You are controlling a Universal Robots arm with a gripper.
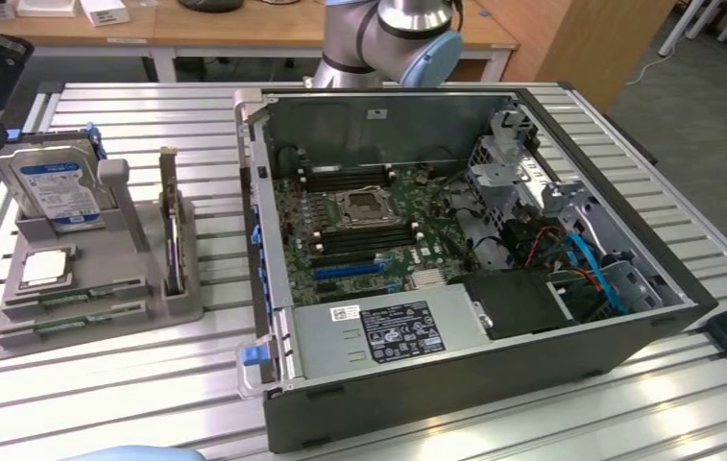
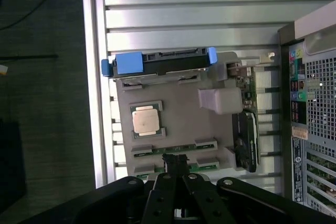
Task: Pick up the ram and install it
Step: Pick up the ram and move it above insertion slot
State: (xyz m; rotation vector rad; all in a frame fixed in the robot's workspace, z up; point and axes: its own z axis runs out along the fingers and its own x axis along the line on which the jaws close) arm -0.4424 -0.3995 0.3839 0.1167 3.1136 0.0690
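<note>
Currently | tray (image 1: 117,252): both ram sticks (image 1: 78,296), hard drive (image 1: 53,182), chip (image 1: 45,269) | end effector (image 2: 176,160) pinched together (above them)

A section of the Universal Robots arm (image 1: 396,43) is seen at the top centre of the exterior view: a silver tube and a blue-grey joint cap, cut off by the upper edge. In the wrist view, the black gripper (image 2: 176,160) is shown from behind, its linkage fingers (image 2: 160,190) converged, with the tips pressed together.

Green ram (image 1: 78,297) with black chips, grey holder (image 1: 113,254), silver hard drive (image 1: 53,182) with blue label, black tool (image 2: 176,162)
</note>
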